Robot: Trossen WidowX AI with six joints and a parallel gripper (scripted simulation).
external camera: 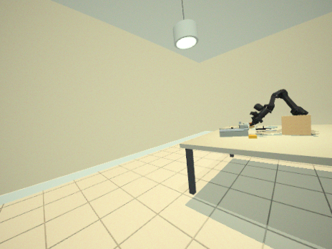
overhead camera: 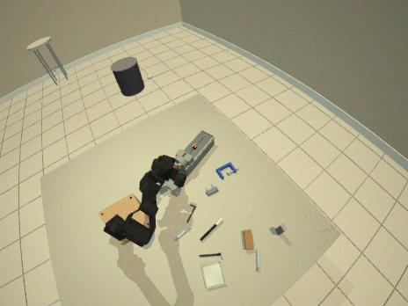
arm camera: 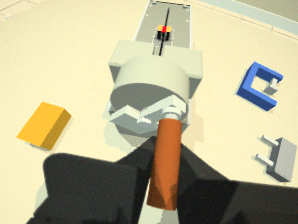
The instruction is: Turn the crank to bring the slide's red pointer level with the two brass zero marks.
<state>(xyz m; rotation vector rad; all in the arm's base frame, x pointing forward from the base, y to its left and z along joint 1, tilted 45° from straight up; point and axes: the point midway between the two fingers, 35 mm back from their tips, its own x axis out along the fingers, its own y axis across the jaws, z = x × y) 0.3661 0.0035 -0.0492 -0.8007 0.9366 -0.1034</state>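
The grey crank machine (overhead camera: 203, 149) (external camera: 233, 133) (arm camera: 152, 75) lies on the table, its slide track pointing away from the arm. The orange-brown crank handle (arm camera: 166, 167) stands out from the light crank arm (arm camera: 159, 107) at the lower right of the round hub. My gripper (overhead camera: 178, 170) (external camera: 251, 124) (arm camera: 164, 142) is shut on the handle, with the fingers partly hidden behind it in the wrist view. The red pointer (arm camera: 164, 29) sits on the track between small yellow brass marks. They look close to level, but the exact offset is too small to tell.
A yellow block (external camera: 252, 137) (arm camera: 42, 125) lies left of the machine in the wrist view. A blue C-shaped piece (overhead camera: 221, 171) (arm camera: 245, 90) and a grey two-pin block (overhead camera: 212, 190) (arm camera: 284, 161) lie to its right. Pens, a brown block (overhead camera: 248, 239) and a pale tray lie farther off.
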